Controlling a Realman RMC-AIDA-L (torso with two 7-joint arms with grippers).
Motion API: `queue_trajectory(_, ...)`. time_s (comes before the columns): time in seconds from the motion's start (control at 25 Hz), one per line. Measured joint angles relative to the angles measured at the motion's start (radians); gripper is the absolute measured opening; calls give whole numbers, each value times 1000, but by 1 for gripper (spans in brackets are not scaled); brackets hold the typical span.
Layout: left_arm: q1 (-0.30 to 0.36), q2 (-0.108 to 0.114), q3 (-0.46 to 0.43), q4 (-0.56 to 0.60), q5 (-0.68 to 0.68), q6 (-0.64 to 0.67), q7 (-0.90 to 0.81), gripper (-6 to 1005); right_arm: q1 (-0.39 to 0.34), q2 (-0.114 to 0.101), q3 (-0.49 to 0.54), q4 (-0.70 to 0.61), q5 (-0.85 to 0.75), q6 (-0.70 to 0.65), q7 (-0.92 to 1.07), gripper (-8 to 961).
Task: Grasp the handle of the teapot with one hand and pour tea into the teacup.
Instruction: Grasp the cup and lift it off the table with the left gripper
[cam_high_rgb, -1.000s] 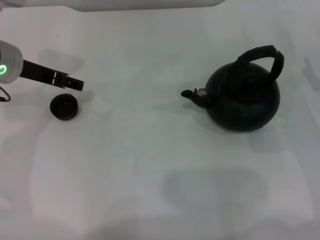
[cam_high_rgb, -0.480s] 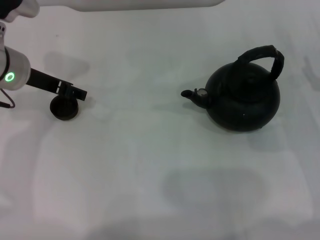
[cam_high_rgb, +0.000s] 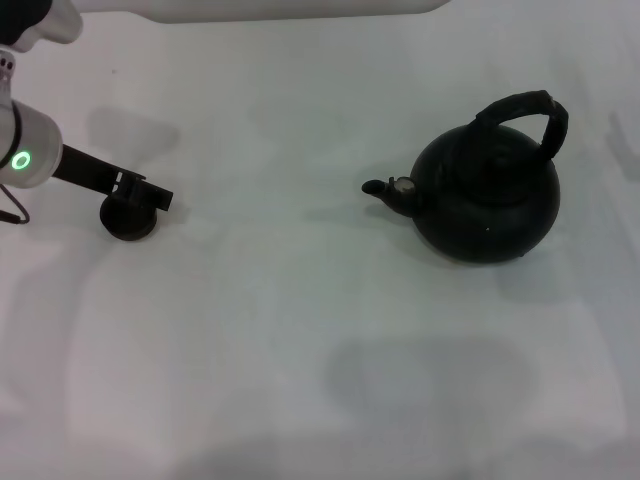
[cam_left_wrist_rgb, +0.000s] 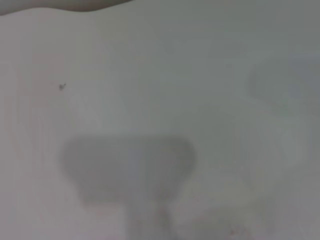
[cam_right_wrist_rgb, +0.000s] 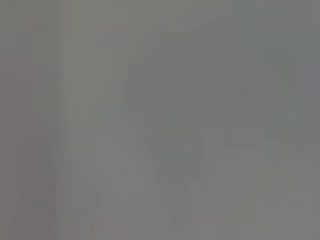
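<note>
Movement: left gripper has come down and forward since a second ago; its tip then sat just behind the cup and now overlaps the cup's rim. Cup and pot unchanged.
Left gripper: at the cup, tip over its far edge on the side facing the pot. Whether its fingers are spread or pinching the rim cannot be told; contact likewise unconfirmed.
Right gripper: not visible in any view; its wrist view shows only blank grey.
Left wrist view: bare table and a soft shadow only, no cup, no fingers.
Cup: directly under the left gripper's tip, upright, partly hidden by it.
Pot: well apart from the left gripper, across the table on the right arm's side, upright, spout pointing toward the cup.
Handle: raised over the pot, nothing on it.
Progress: early, by my judgement. Handle not grasped, pot not lifted, no pour begun.
Remaining: grasp handle, carry pot to cup, tip spout over it.
</note>
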Motion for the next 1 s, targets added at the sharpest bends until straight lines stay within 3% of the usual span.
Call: queue_trajectory(1.0,-5,3,22,-6,11,42,-33,877,0,0,1,0,10,10,-1,847)
